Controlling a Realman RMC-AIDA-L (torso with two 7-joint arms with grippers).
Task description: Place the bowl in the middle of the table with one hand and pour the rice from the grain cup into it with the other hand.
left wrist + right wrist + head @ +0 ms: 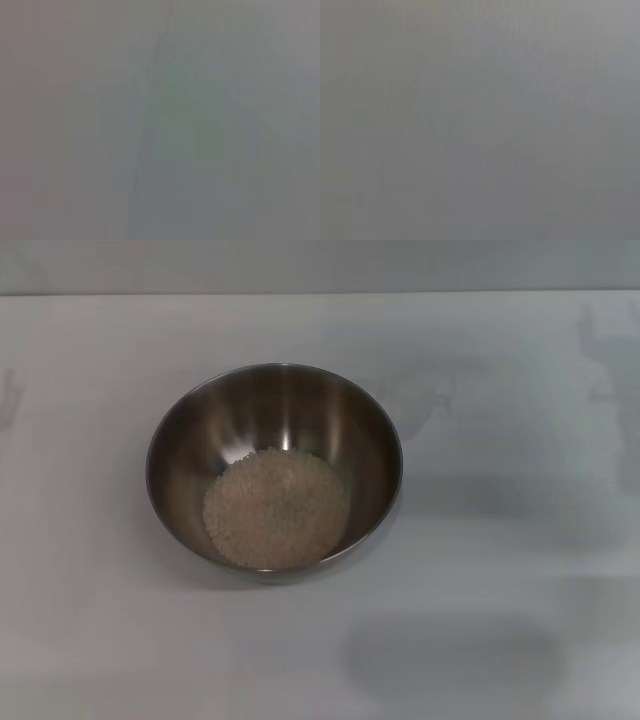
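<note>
**Rice sits in the bowl**

The stainless-steel bowl [275,468] stands upright a little left of the table's [520,390] middle, rice [276,508] heaped loosely inside. It looks rigid and slick; the rim seems the surest hold. Neither gripper nor cup shows, so their jaws go unjudged.

Stainless-steel bowl [275,470] upright on the white table [90,640], near the middle, slightly left of centre. Rice [276,508] heaped in its bottom, toward the near side (a pale, loose round mass). Soft grey shadows across the tabletop at right and near right.
</note>
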